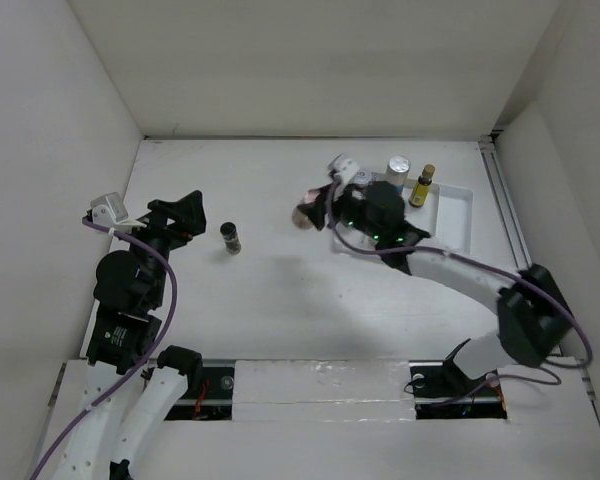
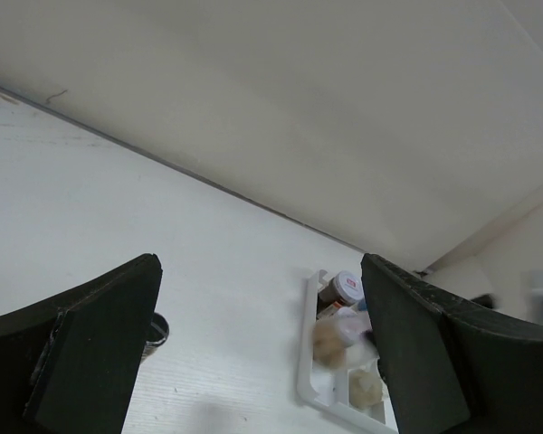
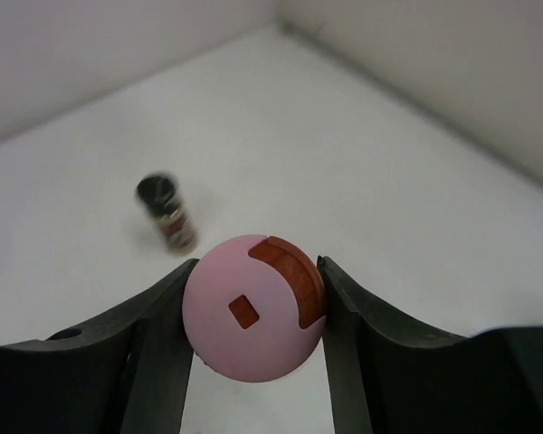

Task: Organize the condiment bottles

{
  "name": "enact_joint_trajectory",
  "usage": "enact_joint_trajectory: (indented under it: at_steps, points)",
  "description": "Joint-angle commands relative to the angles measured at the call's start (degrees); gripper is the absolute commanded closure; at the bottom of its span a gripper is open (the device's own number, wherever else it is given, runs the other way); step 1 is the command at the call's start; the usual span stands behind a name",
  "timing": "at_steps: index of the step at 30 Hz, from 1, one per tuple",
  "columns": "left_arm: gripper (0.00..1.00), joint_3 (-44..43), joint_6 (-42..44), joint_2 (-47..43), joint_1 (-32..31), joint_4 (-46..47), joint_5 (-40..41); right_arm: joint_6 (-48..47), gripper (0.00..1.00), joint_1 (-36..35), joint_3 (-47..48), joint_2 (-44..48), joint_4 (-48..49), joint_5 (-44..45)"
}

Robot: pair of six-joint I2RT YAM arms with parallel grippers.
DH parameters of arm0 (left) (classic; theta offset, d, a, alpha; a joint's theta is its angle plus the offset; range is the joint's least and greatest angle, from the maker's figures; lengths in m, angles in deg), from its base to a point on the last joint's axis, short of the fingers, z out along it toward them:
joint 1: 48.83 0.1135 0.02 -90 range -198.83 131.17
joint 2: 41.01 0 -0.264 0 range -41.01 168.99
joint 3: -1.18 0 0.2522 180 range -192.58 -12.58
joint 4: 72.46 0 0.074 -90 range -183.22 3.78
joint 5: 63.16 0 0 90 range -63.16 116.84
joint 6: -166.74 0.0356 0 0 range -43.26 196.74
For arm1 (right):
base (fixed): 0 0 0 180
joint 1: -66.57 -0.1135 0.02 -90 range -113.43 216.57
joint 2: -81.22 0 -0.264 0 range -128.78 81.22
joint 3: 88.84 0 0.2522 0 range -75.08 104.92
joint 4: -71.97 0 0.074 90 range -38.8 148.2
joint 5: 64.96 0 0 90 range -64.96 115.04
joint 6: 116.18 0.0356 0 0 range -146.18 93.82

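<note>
Status: right gripper [image 3: 253, 298] clamped on pink-capped jar [image 3: 252, 312], one finger each side of cap, approx mid-table, at 9 o'clock from white tray [image 1: 458, 215]. At tray's far end: silver-lidded jar [image 1: 398, 166] & slim yellow bottle [image 1: 421, 186] w/ yellow cap, both upright. Black-lidded jar [image 1: 231, 238] stands alone on table [image 1: 280, 300], at 9 o'clock from pink-capped jar, well apart. Left gripper [image 1: 183, 213] near it, at its 9 o'clock, jaws spread wide.

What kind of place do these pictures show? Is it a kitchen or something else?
Probably a robot test cell, not a kitchen: plain white walls enclose a white table, the left arm and right arm are bolted at its near edge, and a few spice jars stand in a white tray.
</note>
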State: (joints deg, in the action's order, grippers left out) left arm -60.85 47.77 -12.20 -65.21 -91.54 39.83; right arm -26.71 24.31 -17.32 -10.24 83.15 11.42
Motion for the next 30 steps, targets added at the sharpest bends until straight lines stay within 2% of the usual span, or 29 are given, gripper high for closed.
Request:
enact_joint_trajectory:
  at_steps: [1, 4, 7, 10, 14, 18, 24, 28, 30]
  points:
    - [0.12, 0.3, 0.7, 0.4, 0.1, 3.8, -1.0, 1.3, 0.71, 6.2, -4.6, 14.3, 7.2, 9.6]
    - [0.12, 0.3, 0.7, 0.4, 0.1, 3.8, -1.6, 2.6, 0.71, 11.8, -11.3, 27.2, 1.4, 24.7]
    - [0.12, 0.3, 0.7, -0.2, 0.1, 3.8, -1.6, 4.6, 0.71, 18.2, -15.5, 31.9, -2.5, 28.6]
    - [0.12, 0.3, 0.7, 0.4, 0.1, 3.8, -2.3, 6.7, 0.71, 22.6, -20.0, 35.4, -4.6, 28.7]
    - [0.12, 0.3, 0.7, 1.1, 0.1, 3.8, -2.9, 8.8, 0.72, 28.8, -22.1, 35.4, -6.7, 28.7]
    - [0.12, 0.3, 0.1, 1.1, 0.1, 4.4, -3.5, 9.3, 0.72, 32.0, -22.6, 30.4, -6.7, 26.1]
    - [0.12, 0.3, 0.1, 1.1, 0.1, 4.4, -3.5, 10.0, 0.69, 32.6, -21.5, 19.7, -6.7, 24.2]
    - [0.12, 0.3, 0.1, 1.1, 0.1, 4.4, -3.5, 10.6, 0.63, 33.1, -21.5, 15.8, -6.1, 23.6]
    - [0.12, 0.3, 0.1, 1.1, 0.1, 4.4, -3.5, 10.6, 0.45, 33.1, -21.5, 15.8, -6.1, 23.6]
